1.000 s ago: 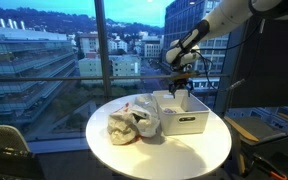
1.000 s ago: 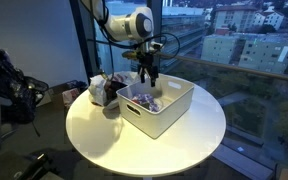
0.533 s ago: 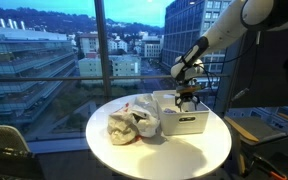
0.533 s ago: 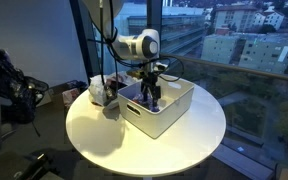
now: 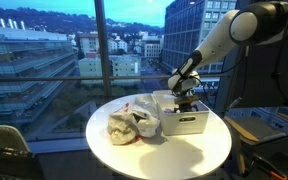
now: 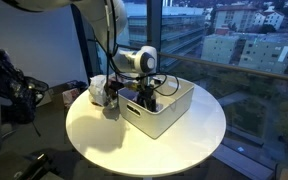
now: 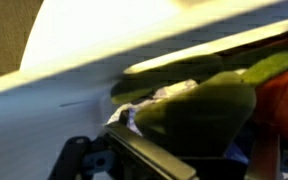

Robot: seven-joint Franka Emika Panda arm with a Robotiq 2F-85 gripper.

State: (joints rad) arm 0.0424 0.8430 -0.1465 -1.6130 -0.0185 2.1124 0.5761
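Walls of the white bin (image 6: 172,116) and its packed contents (image 7: 199,110) hem in the hand (image 6: 147,97); only above it is the way free.

Round white table (image 5: 174,155), crumpled bags (image 5: 124,125) on it, chair (image 5: 6,150) nearby, city buildings (image 5: 29,60) outside

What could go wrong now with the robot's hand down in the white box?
1. The open gripper sits low inside the white bin, close to its wall in the wrist view; it might bump or drag the bin across the table.
2. The things inside lie crowded, like the green item; closing could pinch two at once or squash one.
3. A shoved bin might push the plastic bags beside it.
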